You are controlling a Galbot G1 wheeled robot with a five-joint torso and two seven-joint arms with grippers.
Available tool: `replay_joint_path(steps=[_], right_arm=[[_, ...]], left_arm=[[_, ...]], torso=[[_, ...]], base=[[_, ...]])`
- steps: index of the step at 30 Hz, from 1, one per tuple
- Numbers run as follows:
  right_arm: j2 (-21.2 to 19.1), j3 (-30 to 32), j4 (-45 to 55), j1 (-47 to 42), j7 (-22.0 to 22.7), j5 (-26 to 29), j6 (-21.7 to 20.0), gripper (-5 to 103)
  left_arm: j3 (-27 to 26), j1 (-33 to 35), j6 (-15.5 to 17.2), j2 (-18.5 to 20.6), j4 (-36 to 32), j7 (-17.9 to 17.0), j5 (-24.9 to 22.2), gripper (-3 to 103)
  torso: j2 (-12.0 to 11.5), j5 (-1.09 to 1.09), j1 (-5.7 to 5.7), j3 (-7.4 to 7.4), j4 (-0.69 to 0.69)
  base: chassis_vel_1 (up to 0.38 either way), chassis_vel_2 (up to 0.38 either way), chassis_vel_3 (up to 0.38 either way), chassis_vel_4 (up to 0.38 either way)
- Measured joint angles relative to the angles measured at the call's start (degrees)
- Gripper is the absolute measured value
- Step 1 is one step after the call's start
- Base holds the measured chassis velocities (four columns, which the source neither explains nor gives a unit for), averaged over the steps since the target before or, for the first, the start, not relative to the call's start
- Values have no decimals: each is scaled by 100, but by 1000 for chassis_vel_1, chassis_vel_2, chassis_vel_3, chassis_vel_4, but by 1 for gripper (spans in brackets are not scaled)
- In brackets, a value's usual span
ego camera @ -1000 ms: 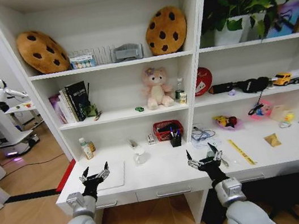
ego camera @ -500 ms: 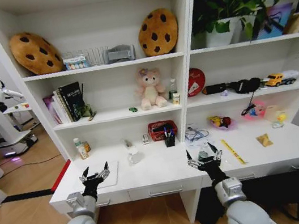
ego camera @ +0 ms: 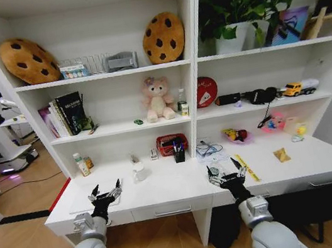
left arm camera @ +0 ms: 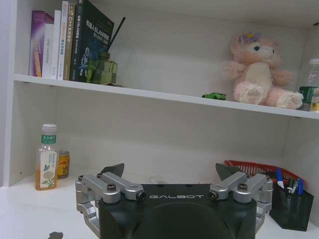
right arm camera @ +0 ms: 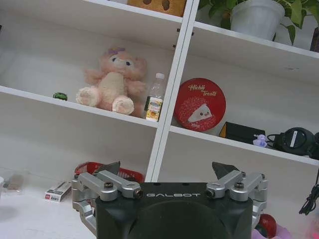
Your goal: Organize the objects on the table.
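White desk carries its clutter unsorted, so the task appears barely begun, with every item left to handle. Left gripper hovers over the desk's front-left edge, fingers spread wide and empty. Right gripper hovers near the front centre-right, likewise wide and empty; both wrist views confirm the spread jaws. Laptop lies flat and closed at the left front, just beside the left gripper, its long axis running roughly along the desk edge. Green toy car sits on the middle shelf just beside the pink bear, long axis along the shelf front; which end is its nose cannot be told. Marker pens can be seen standing in the pen cup
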Motion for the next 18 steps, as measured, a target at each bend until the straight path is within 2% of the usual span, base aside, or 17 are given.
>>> replay_joint_path(steps=[12, 16, 18], right_arm=[[81, -25, 52, -138, 36, -43, 90, 100], [119, -29, 261, -440, 176, 259, -21, 100], [161, -41, 365, -591, 342, 629, -140, 100]], left_arm=[[1, 0, 0, 0, 0, 0, 0, 100], [0, 0, 0, 0, 0, 0, 0, 100], [0, 0, 0, 0, 0, 0, 0, 100]], torso=[[0, 1, 1, 0, -1], [0, -2, 1, 0, 0], [0, -2, 1, 0, -1]], base=[[-63, -90, 65, 93], [0, 0, 0, 0], [0, 0, 0, 0]])
